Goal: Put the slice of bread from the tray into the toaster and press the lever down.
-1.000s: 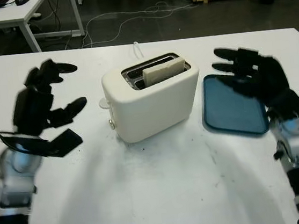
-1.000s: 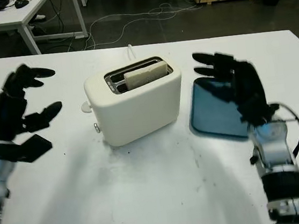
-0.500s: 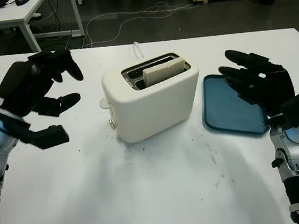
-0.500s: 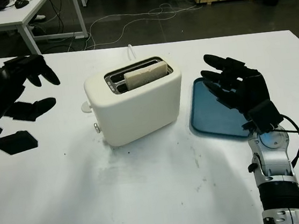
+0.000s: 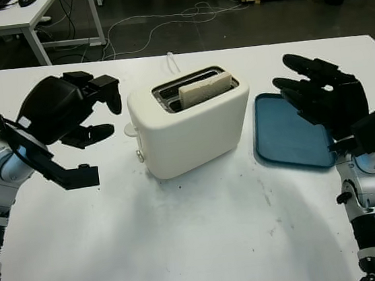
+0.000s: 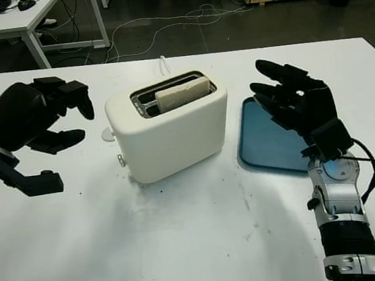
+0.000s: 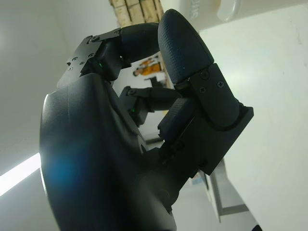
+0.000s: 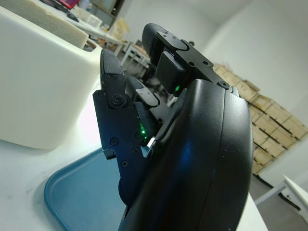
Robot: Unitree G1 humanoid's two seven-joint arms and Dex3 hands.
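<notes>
The slice of bread [image 5: 202, 88] is already sat upright in the near slot of the white toaster [image 5: 189, 121], which is parked around the middle of the tabletop [image 5: 205, 233], a bit toward the far edge. The lever [image 5: 130, 129] can be seen sticking out of the toaster's left end, not touched by anything. The left hand [image 5: 69, 113] is held up just left of that end, fingers [image 5: 104, 92] curled inward with nothing gripped. The blue tray [image 5: 288, 132] is laid flat just right of the toaster, nothing on it. The right hand [image 5: 325, 101] is raised over the tray's right side, fingers stretched out wide, nothing held.
</notes>
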